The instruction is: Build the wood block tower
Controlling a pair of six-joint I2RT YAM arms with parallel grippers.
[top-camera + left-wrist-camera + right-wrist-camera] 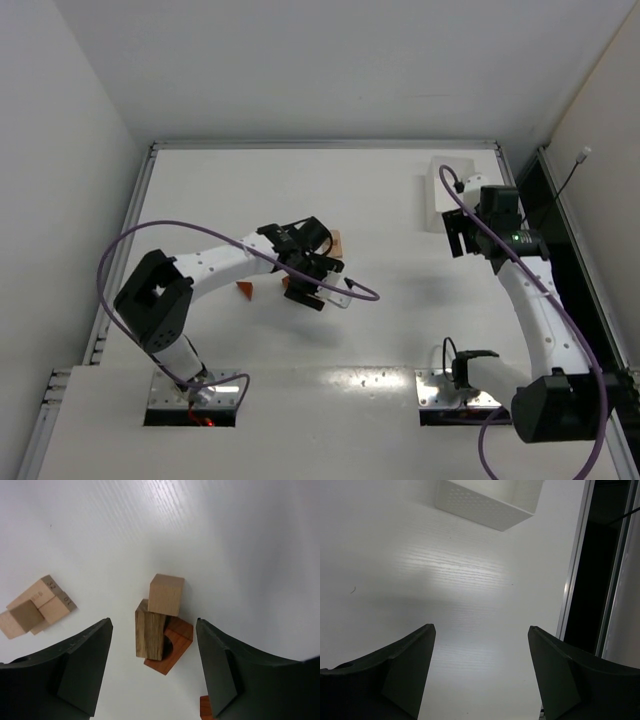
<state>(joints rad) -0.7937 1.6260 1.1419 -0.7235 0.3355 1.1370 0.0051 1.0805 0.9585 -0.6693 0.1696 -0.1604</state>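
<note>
The L gripper (153,624) is hanging over the middle of the table (380,190) w/ its jaws wide open. It is holding nothing. Its two black fingers (85,670) are sitting one on each side of a small bunch of blocks & are not touching any of them.

In that bunch, a brown wood bar (150,635) is sitting in the gap btw the fingers. A pale cube (166,594) is touching its far end. Can't tell if the cube is sitting on top of the bar or just behind it. A red-brown arch piece (176,642) is lying right next to the bar, touching it, w/ its round cut-out facing the bar.

More pale blocks (35,610) are lying close together in a little heap off to the left in the L wrist view, apart from the bunch. Some are showing small printed marks, too tiny to read well.

In the top view a red-brown wedge (245,290) is lying alone on the table, near the L arm (200,265).

The R gripper (481,628) is hanging over bare table on the far right side, jaws wide open too, w/ nothing btw them. A white tray (487,502) is sitting just past it, near the back corner, well apart from the blocks.
</note>
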